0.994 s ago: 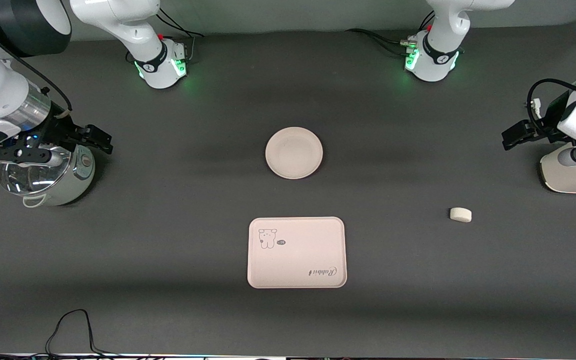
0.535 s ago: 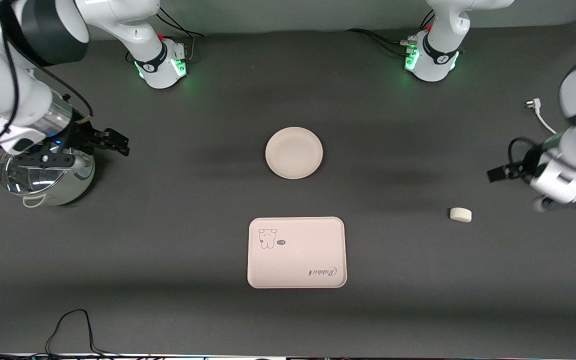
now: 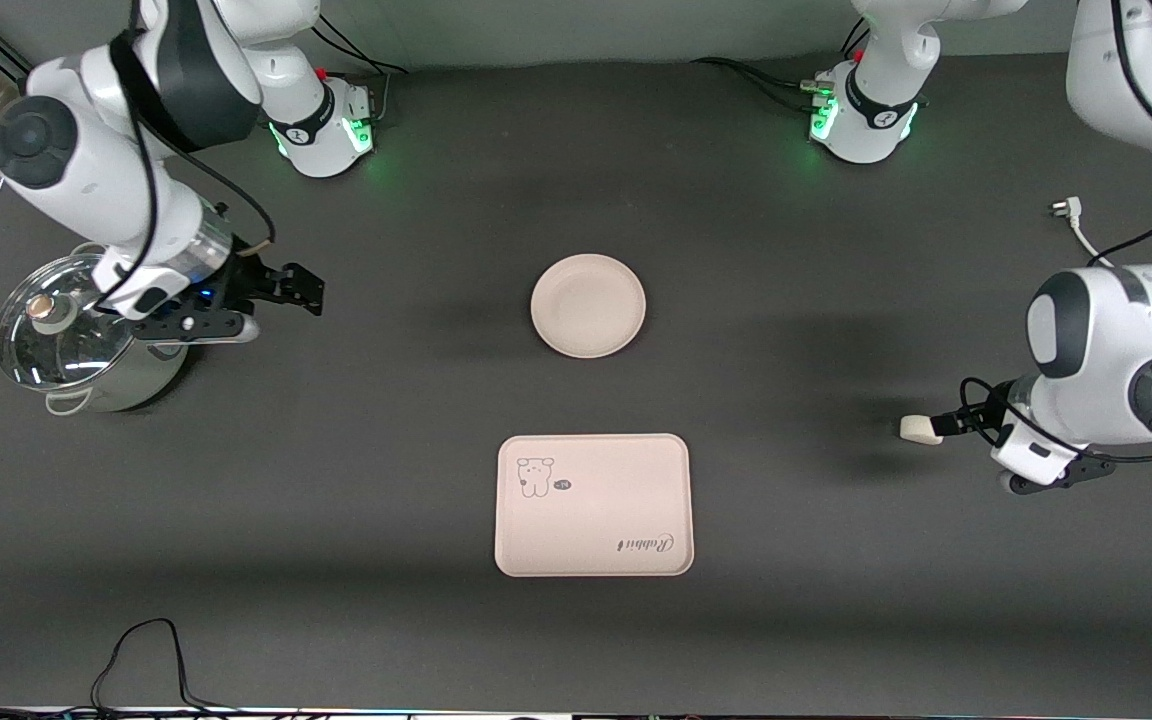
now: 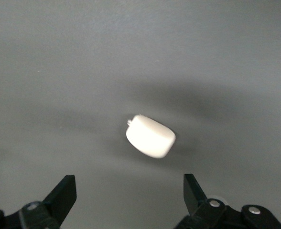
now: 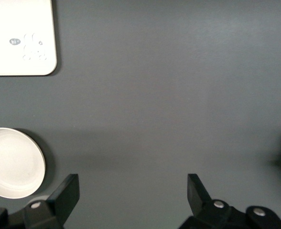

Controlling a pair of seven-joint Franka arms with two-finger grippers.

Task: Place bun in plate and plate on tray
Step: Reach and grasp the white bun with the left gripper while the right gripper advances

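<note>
The small off-white bun (image 3: 918, 429) lies on the dark table toward the left arm's end. My left gripper (image 3: 948, 424) is open and empty, still well above the bun. In the left wrist view the bun (image 4: 151, 137) lies just ahead of the spread left gripper (image 4: 129, 188). The round cream plate (image 3: 588, 305) sits mid-table and is empty. The rectangular Rabbit tray (image 3: 593, 505) lies nearer the front camera than the plate and is empty too. My right gripper (image 3: 302, 286) is open and empty over bare table between pot and plate. The right wrist view shows the right gripper (image 5: 131, 191), the plate (image 5: 14, 162) and the tray (image 5: 18, 36).
A steel pot with a glass lid (image 3: 76, 340) stands at the right arm's end of the table, under the right arm's wrist. A white plug and cable (image 3: 1071, 215) lie at the left arm's end. A black cable loop (image 3: 146, 655) lies at the front edge.
The left arm has swung down and brought its gripper above the bun. The right gripper has moved from over the pot toward the plate. Bun, plate and tray have not moved.
</note>
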